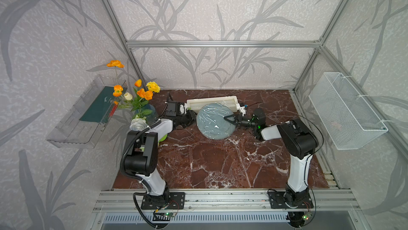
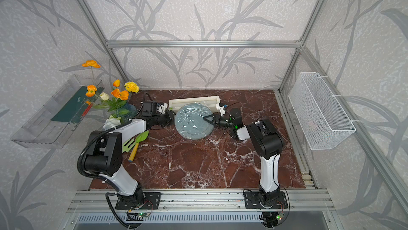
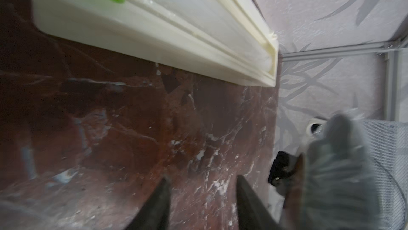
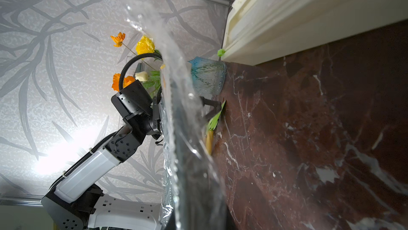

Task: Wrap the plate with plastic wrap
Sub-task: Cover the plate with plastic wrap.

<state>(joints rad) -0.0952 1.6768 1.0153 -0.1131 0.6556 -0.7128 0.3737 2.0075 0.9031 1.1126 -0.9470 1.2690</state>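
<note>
Only right claw (image 1: 227, 118) clamps the plate (image 1: 209, 126); left claw (image 3: 202, 179) spread

My top views are evenly lit; glare whitens the wallpaper (image 4: 57, 151), and the plate (image 3: 337, 173) smears close-up.

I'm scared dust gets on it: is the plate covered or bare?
Covered. Crinkly plastic wrap with white glints spreads across the whole top of the plate in both top views. Its underside: cannot tell.
</note>
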